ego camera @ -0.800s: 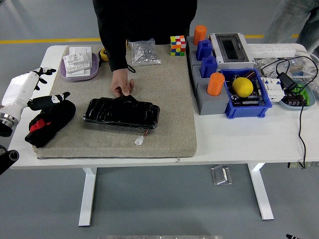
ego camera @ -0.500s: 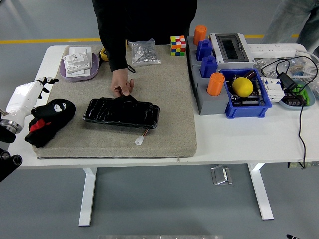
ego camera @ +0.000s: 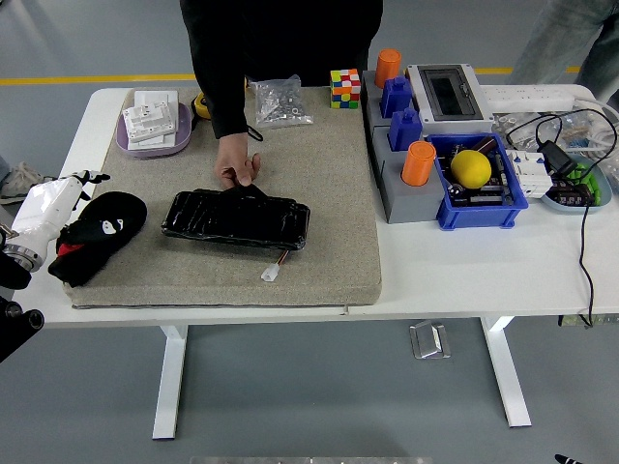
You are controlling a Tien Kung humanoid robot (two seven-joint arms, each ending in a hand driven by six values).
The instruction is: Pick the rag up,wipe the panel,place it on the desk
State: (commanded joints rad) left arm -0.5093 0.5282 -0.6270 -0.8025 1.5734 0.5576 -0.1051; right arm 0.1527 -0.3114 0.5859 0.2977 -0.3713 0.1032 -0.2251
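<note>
The black rag [ego camera: 104, 232], with a red patch, lies bunched on the left end of the beige mat [ego camera: 319, 184]. My left hand [ego camera: 81, 184], on a white forearm, sits at the rag's left edge by the table's side; its fingers look relaxed and hold nothing. The panel [ego camera: 237, 218], a flat glossy black slab with a short wire and white plug, rests mid-mat. A person's hand [ego camera: 237, 170] in a black sleeve grips its far edge. My right arm is out of view.
A lilac tray [ego camera: 155, 142] with white parts and a bag of screws [ego camera: 280, 101] stand at the back. On the right are a colour cube [ego camera: 344, 87], grey and blue blocks with orange cylinders [ego camera: 418, 162], a blue bin [ego camera: 484, 208] holding a yellow ball, and cables.
My left hand has come down, its thumb still over the rag. The rag is unchanged. Panel and person's hand are unmoved.
</note>
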